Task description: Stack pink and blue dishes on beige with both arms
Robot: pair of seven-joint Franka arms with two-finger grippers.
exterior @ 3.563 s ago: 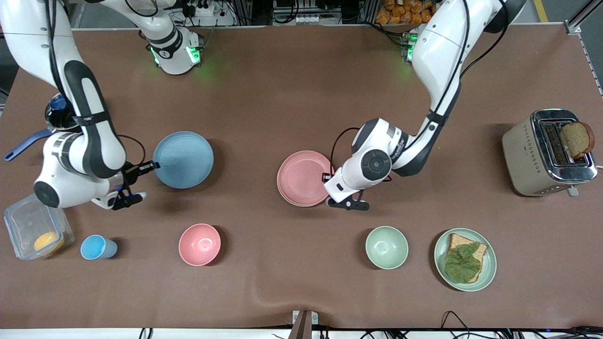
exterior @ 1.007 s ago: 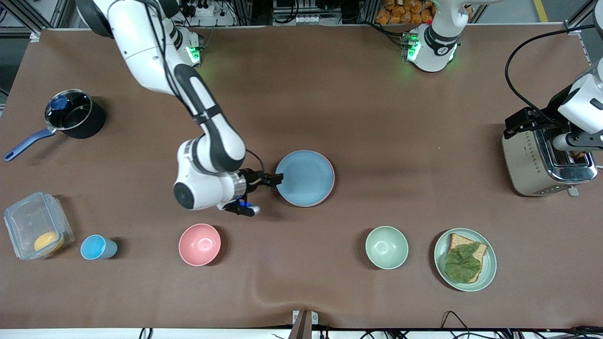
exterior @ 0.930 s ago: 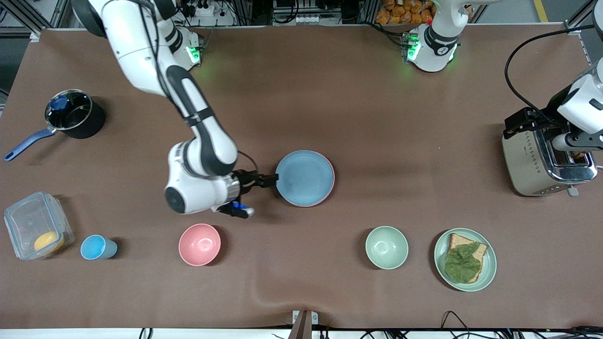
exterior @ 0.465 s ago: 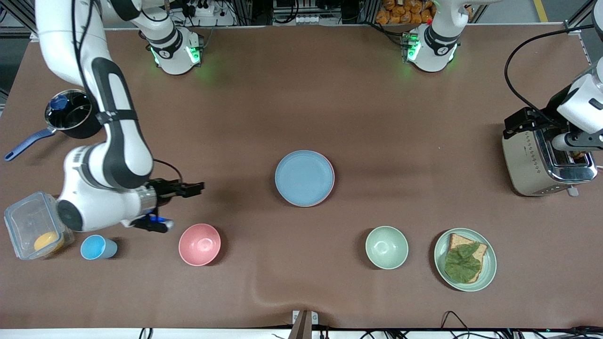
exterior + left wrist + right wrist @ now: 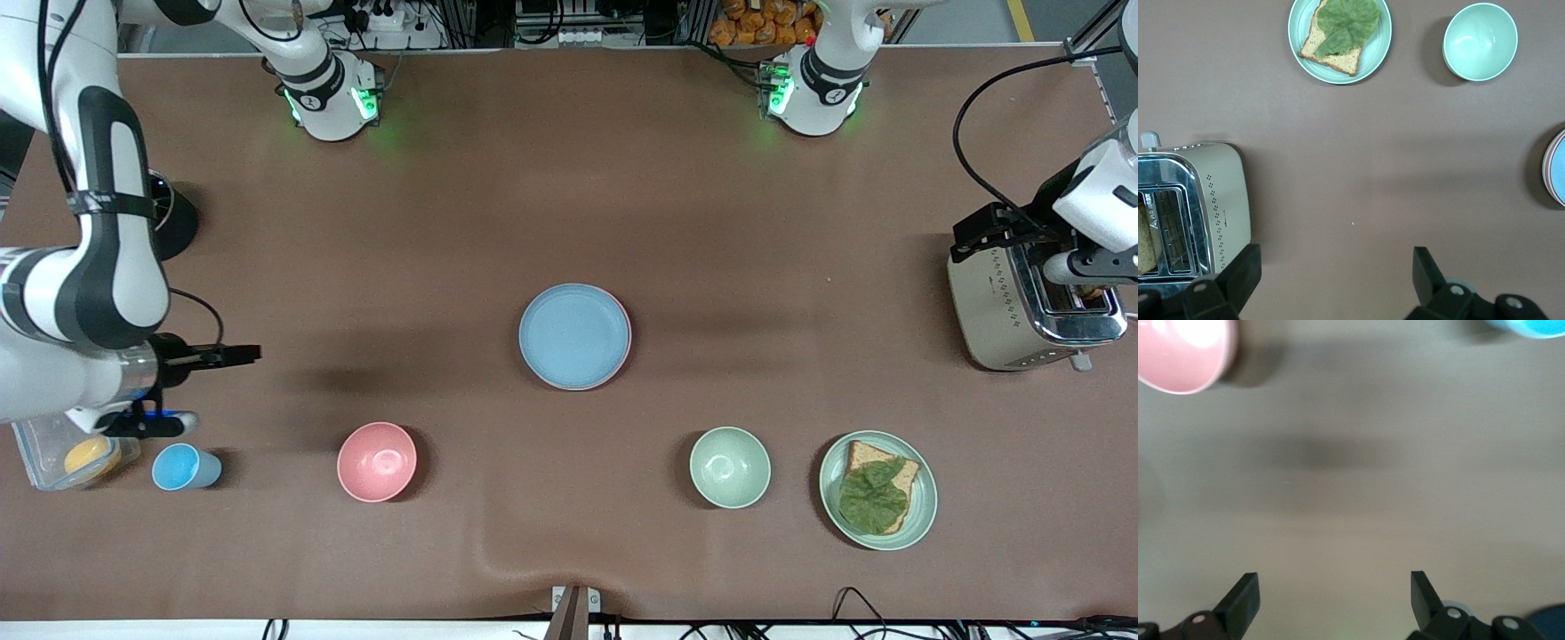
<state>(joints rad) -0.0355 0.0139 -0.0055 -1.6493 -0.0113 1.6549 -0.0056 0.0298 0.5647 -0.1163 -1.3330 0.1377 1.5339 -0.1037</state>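
Observation:
The blue plate [image 5: 574, 336] lies in the middle of the table, on top of a stack. A thin rim of the pink plate [image 5: 629, 342] shows under it; the beige plate is hidden below. The left wrist view catches the stack's edge, blue plate [image 5: 1559, 167] over pink rim [image 5: 1544, 170]. My right gripper [image 5: 222, 385] is open and holds nothing, raised over bare table at the right arm's end, well away from the stack. My left gripper [image 5: 1040, 249] hangs open and waits over the toaster [image 5: 1005, 298]. Both wrist views show wide-apart jaws, right gripper [image 5: 1335, 593] and left gripper [image 5: 1335, 273].
A pink bowl [image 5: 376, 461], a blue cup [image 5: 184, 468] and a clear box [image 5: 84, 455] with something orange stand near my right gripper. A black pot [image 5: 173, 218] is partly hidden by that arm. A green bowl [image 5: 730, 467] and a green plate with bread [image 5: 878, 490] sit nearer the camera.
My right gripper let go of the blue plate on the stack and drew back toward the right arm's end of the table. The left arm moved up and away from the stack to over the toaster.

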